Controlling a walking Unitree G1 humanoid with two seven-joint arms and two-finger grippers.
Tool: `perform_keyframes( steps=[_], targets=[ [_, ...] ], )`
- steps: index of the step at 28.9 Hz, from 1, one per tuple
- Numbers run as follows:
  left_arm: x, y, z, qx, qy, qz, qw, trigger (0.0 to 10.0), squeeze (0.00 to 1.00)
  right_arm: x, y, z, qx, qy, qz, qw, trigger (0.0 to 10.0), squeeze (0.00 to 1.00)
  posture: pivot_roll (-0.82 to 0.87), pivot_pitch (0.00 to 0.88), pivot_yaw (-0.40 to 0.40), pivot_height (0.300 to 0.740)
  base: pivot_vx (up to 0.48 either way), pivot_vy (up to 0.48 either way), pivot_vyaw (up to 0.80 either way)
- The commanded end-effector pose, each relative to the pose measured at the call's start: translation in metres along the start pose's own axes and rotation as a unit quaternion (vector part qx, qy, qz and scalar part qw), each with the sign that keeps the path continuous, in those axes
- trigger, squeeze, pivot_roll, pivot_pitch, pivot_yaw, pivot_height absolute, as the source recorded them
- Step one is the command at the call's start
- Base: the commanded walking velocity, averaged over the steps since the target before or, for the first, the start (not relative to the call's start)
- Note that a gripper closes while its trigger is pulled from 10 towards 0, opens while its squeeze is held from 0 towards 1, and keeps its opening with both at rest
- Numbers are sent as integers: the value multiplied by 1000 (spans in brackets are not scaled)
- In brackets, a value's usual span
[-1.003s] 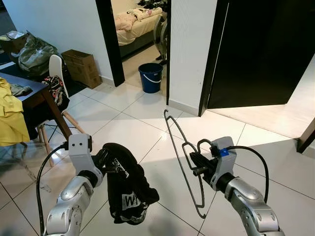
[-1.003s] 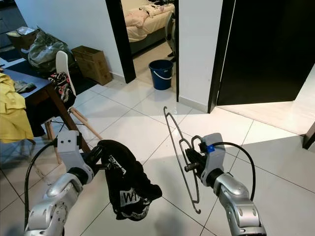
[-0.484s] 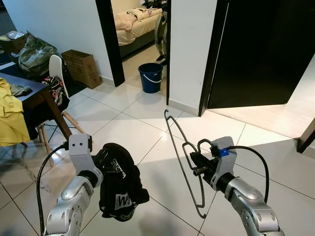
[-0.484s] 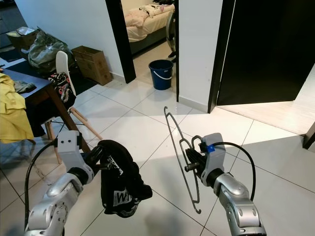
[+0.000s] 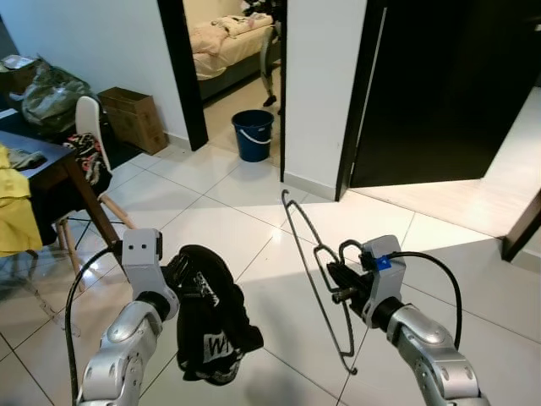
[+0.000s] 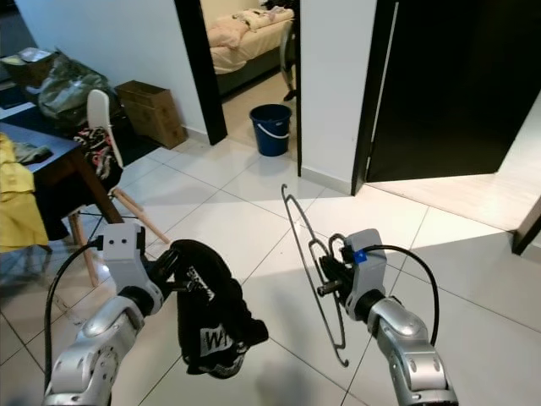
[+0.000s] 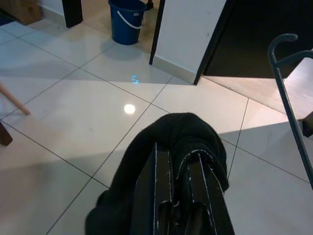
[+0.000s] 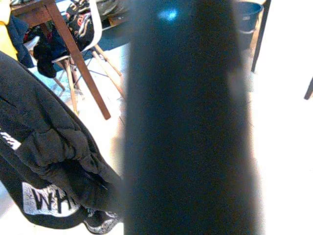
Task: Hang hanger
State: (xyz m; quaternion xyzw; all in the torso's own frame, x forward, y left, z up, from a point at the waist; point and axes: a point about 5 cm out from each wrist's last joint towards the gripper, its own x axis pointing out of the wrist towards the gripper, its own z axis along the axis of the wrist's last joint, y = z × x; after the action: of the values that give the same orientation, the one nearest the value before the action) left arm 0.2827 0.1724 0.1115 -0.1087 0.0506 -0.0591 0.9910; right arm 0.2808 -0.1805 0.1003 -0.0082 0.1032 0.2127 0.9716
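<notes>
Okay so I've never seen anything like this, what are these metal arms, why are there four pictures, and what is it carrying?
It is a walking humanoid robot in a home. The two wide pictures come from a pair of cameras on its head, looking forward and down, so you see its own silver arms reaching out over a white tiled floor. The other two come from cameras on its wrists, looking along the black fingers. The left gripper is shut on a bundled black garment with white lettering, which hangs from it. The right gripper is shut on a thin wire hanger, held sideways with its hook beside the gripper. Ahead stand a blue bucket by an open doorway, a cardboard box, and a dark table with a white chair to the robot's left.
</notes>
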Motion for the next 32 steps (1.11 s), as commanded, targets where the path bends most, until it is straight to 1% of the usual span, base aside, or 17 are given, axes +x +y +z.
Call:
perform_keyframes(
  steps=[1, 13, 21, 23, 27, 32],
  targets=[
    [-1, 3, 7, 10, -17, 3, 1000, 10000, 0, 3, 6, 4, -6, -13, 13, 1000, 10000, 0, -84, 12, 61, 740, 240, 0, 644],
    [-2, 4, 8, 16, -22, 6, 1000, 10000, 0, 3, 7, 3, -1, -14, 19, 1000, 10000, 0, -80, 12, 64, 740, 249, 0, 645],
    [-2, 5, 8, 18, -24, 7, 1000, 10000, 0, 3, 7, 4, 9, -24, 15, 1000, 10000, 0, -73, 11, 68, 740, 265, 0, 0],
    [-1, 8, 16, 29, -37, 10, 999, 10000, 0, 4, 8, 4, 11, -26, 14, 1000, 10000, 0, -69, 7, 68, 740, 281, 0, 0],
    [1, 10, 20, 29, -43, 10, 999, 10000, 0, 4, 8, 4, 13, -27, 16, 999, 10000, 0, -67, 7, 70, 740, 284, 0, 0],
    [3, 12, 31, 30, -60, 13, 998, 10000, 0, 4, 8, 3, 15, -28, 17, 999, 10000, 0, -64, 0, 71, 740, 282, 0, 0]
  ],
)
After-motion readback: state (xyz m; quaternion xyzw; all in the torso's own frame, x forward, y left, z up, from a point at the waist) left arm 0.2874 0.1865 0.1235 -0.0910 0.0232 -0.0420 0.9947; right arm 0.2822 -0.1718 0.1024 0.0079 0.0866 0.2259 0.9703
